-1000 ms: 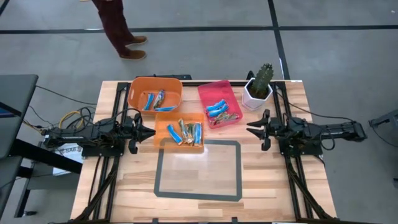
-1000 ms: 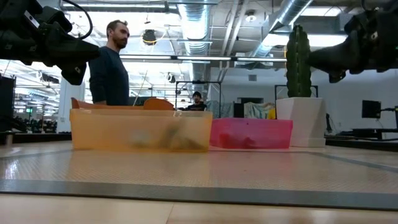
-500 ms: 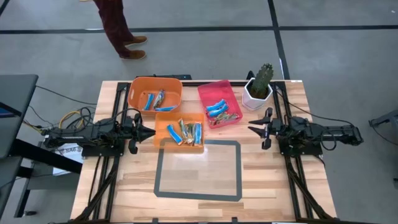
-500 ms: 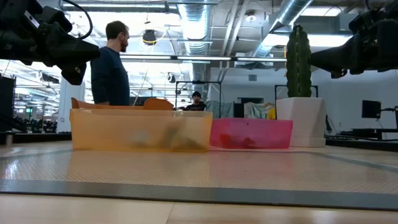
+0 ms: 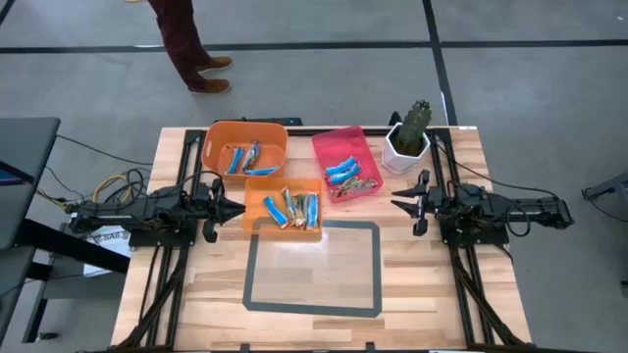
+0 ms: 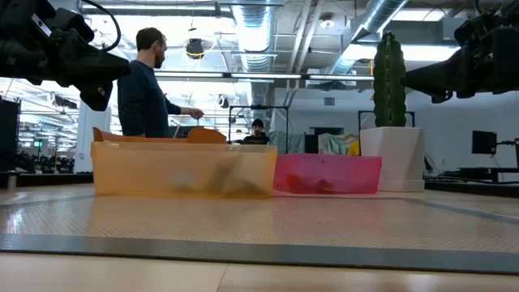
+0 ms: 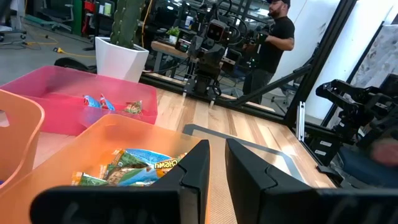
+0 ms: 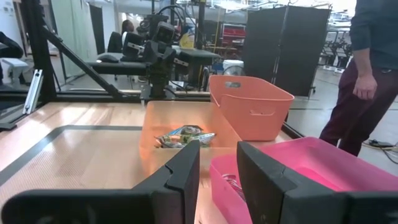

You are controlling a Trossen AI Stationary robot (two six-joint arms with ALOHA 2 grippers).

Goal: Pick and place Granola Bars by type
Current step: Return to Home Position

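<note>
1. Table point(image 5: 432, 284): only the high view shows it whole. The left arm point(image 5: 137, 214) and right arm point(image 5: 500, 209) lie stretched out level from opposite edges. The left claw point(image 5: 238, 208) and right claw point(image 5: 394, 204) point at each other. Only the low view shows that both arms hang clear above the tabletop.
2. Person point(image 6: 144, 89): the low view shows the upper body, past the bins. The high view catches just the legs.
3. Mat point(image 5: 312, 267): grey-edged, between the two claws and towards the near side of both.
4. Bins: a rectangular orange bin point(image 5: 285, 234) sits just ahead of the left claw. A rounder orange bin point(image 5: 245, 126) lies beyond it, on the far side. A pink bin point(image 5: 339, 142) is ahead of the right claw, also farther back.
5. Cactus pot point(image 5: 402, 152): near the right claw, on its far side.
6. Bars: every one in view lies in a bin.
   - Rectangular bin: blue and tan ones mixed point(image 5: 291, 209).
   - Rounder bin: a few point(image 5: 243, 157).
   - Pink bin: mostly blue point(image 5: 345, 175).
   - Through the bin walls the low view shows only smudges, while the left wrist view shows the wrapper print.
7. Fingers: the left wrist view shows its pair point(image 7: 196, 168) slightly parted and empty. The right pair point(image 8: 183, 171) is the same.
</note>
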